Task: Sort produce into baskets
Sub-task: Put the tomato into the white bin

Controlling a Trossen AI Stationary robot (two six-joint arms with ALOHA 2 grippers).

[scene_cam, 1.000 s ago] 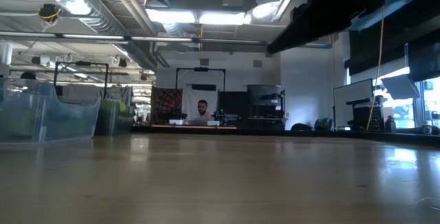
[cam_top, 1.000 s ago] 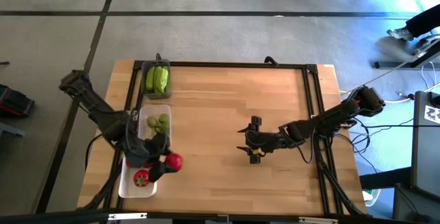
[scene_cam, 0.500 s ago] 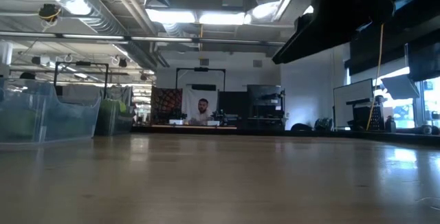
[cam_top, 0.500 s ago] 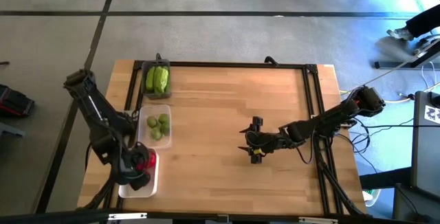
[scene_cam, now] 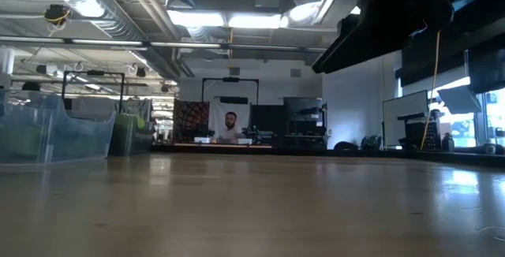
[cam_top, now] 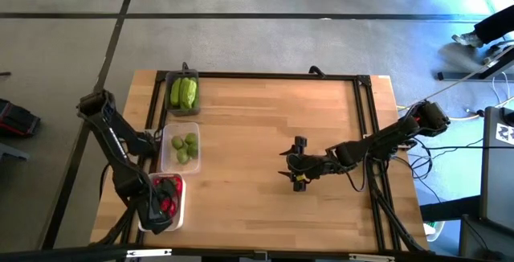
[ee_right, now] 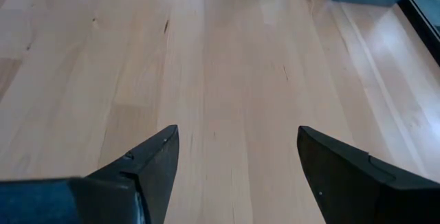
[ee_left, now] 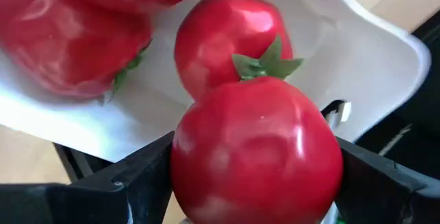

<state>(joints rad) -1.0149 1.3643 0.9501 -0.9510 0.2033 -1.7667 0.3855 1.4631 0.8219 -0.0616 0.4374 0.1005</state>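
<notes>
From above, the sorting looks nearly finished. The dark grey rounded tray point(cam_top: 183, 93) at the far left holds the long light-green toy cucumbers point(cam_top: 183, 94). The clear plastic tray point(cam_top: 181, 146) next nearer holds the small round green fruits point(cam_top: 185, 146). The white plastic tray point(cam_top: 165, 203) at the near left holds small red toy tomatoes point(cam_top: 168, 195). No produce lies loose on the wooden surface point(cam_top: 265, 133). The left hand point(cam_top: 158, 214) hangs over the white tray's near end; the right hand point(cam_top: 295, 162) waits well apart at mid-surface.

The low view shows bare wood, with the clear tray point(scene_cam: 55, 137) at the left edge.

In the left wrist view, the left hand point(ee_left: 256, 176) grips a round red tomato with a green top point(ee_left: 256, 157) between its fingers point(ee_left: 137, 183), directly over the white tray point(ee_left: 357, 59), where other tomatoes point(ee_left: 227, 38) lie. Releasing it seems the only step left.

The right wrist view shows the right hand point(ee_right: 237, 162) spread wide, holding nothing.
</notes>
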